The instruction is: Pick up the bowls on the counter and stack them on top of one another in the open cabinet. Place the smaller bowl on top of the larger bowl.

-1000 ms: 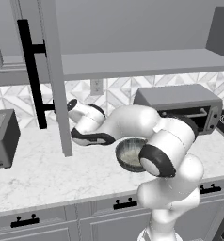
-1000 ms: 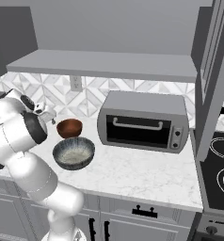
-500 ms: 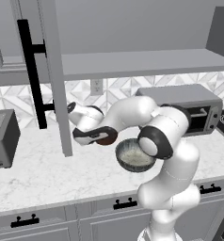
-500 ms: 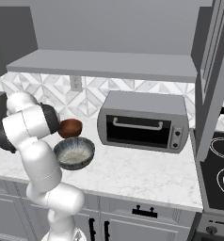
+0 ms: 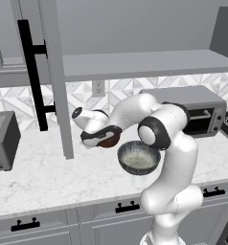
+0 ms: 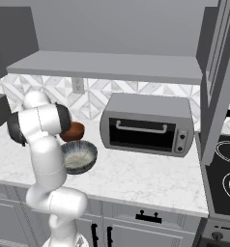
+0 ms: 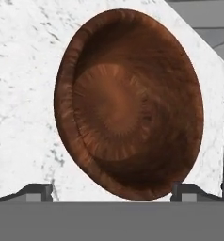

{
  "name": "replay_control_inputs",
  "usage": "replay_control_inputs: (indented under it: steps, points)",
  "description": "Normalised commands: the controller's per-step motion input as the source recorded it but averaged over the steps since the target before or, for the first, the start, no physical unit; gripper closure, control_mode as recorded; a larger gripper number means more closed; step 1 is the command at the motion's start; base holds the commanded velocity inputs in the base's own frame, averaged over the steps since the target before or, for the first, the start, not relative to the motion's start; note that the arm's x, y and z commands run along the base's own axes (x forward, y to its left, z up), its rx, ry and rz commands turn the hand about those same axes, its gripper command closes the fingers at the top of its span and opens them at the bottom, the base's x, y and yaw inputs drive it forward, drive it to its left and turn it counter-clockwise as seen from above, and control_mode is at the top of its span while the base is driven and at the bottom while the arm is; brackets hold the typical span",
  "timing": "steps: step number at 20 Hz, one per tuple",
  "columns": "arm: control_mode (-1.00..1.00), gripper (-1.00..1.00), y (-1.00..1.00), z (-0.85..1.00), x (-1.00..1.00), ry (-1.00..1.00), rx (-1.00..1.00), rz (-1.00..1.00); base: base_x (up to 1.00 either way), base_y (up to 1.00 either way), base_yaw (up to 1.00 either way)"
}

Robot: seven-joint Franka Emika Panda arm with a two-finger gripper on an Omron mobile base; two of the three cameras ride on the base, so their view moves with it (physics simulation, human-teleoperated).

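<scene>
My arm [image 5: 168,143] is glossy white, rounded segments, dark joint rings; two small dark fingertips [image 7: 38,192].

Toaster oven [image 6: 148,124] stands at the counter's far right. Toaster [image 5: 2,139] stands far left. Wall outlet [image 5: 97,88] sits between them.

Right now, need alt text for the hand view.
A small glossy reddish-brown bowl faces the camera, its ribbed inside showing, on the white marble counter. The two dark fingertips rise apart at the bottom, either side of its lower rim.

Reddish-brown smaller bowl [image 7: 130,101] beside larger bowl [image 5: 138,157]
</scene>
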Motion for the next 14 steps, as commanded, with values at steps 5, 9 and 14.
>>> replay_control_inputs:
  steps: [5, 9, 14]
  points:
    - [-1.0, -1.0, -0.01, -0.33, 0.47, 0.04, 0.0, 0.0, 0.0, 0.0, 0.0]
    - [-1.0, 1.0, 0.0, -0.09, 0.16, 0.01, 0.0, 0.0, 0.0, 0.0, 0.0]
    - [-1.0, 1.0, 0.0, 0.0, 0.0, 0.0, 0.0, 0.0, 0.0, 0.0, 0.0]
